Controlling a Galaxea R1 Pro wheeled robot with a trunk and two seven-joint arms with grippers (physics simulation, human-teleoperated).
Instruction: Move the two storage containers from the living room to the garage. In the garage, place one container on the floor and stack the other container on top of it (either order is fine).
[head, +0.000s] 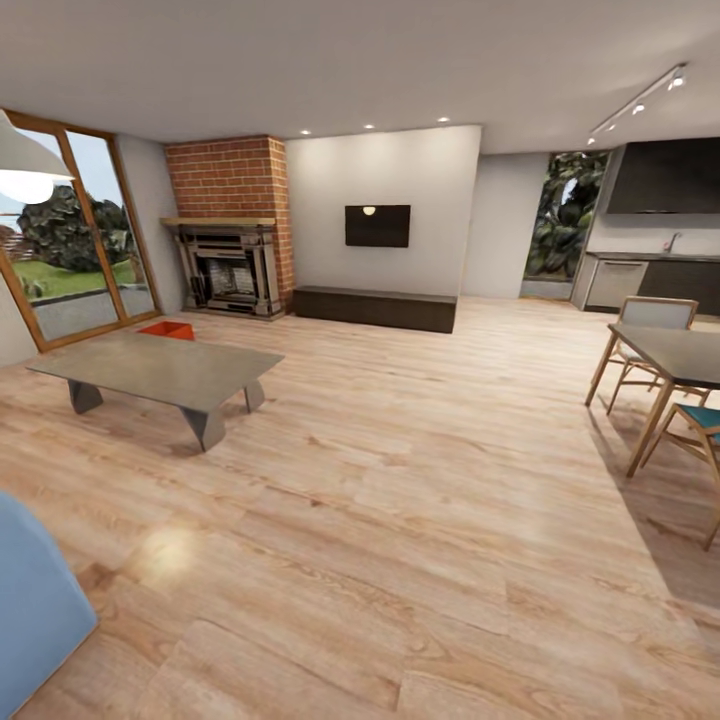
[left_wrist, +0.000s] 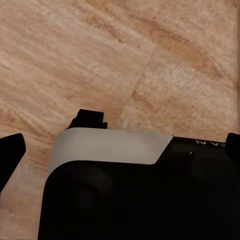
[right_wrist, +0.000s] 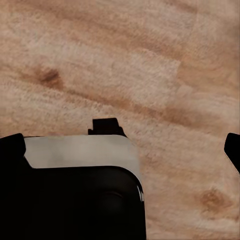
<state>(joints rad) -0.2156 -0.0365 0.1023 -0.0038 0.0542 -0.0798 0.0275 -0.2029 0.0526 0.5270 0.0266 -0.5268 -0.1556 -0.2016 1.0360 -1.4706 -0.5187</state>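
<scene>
Pointing down at the wood-plank floor (left_wrist: 75, 55), both tools, empty.

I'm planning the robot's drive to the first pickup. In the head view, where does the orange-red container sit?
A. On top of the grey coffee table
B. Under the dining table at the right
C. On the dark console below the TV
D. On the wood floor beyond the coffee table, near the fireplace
D: the container shows on the wood floor just past the coffee table's far edge, in front of the fireplace.
</scene>
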